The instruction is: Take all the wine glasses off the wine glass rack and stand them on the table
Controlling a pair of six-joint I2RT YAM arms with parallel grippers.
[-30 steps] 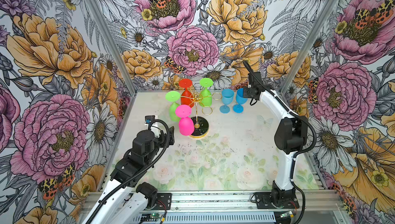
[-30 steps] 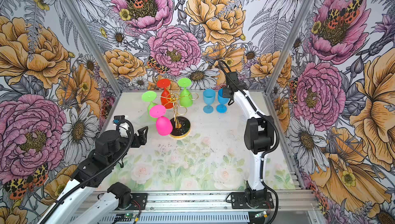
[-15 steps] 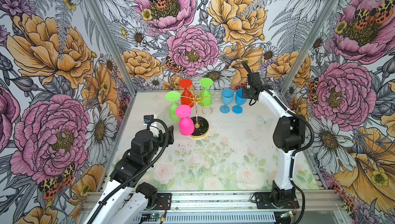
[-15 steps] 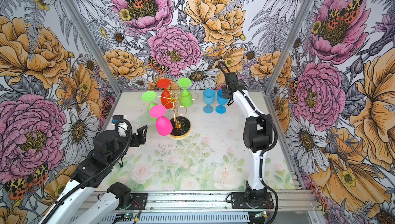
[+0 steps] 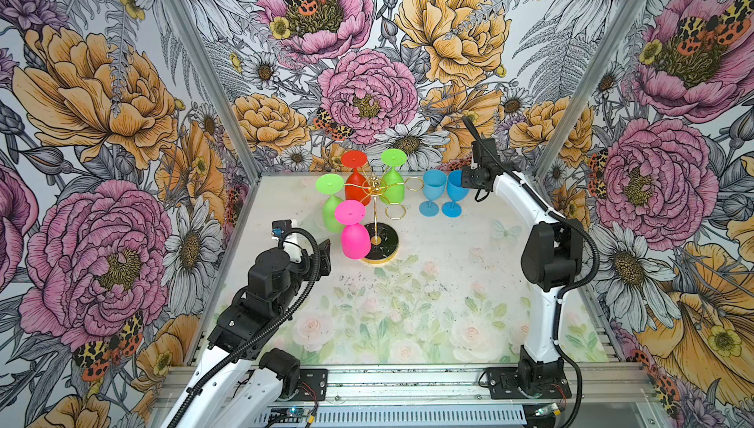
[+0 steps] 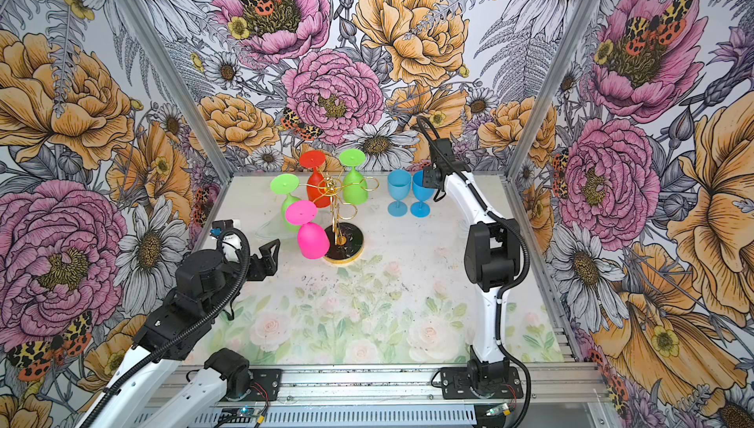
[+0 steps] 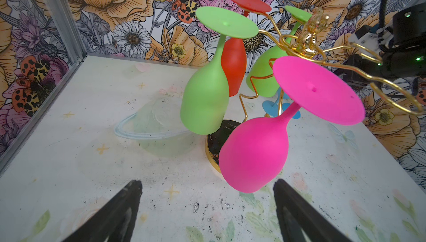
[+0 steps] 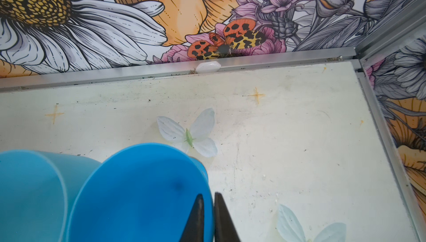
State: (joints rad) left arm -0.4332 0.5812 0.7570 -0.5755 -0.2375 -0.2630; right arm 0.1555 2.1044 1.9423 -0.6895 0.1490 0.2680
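The pink wine glass [image 7: 253, 155] hangs bowl-down on the wine glass rack [image 5: 386, 239], just ahead of the nearer left gripper [image 7: 207, 183], whose jaws stand wide apart.

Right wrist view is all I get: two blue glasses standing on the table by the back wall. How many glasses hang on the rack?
Observer: Four hang upside down on the wine glass rack: a pink glass, a red glass, a near green glass and a far green glass.
Operator: Any loops free?
Observer: Two. The far loop and the near loop are bare, both on the rack's right in both top views.
Operator: Where is the left tool?
Observer: The left tool is open, raised in front of the pink glass and apart from it.
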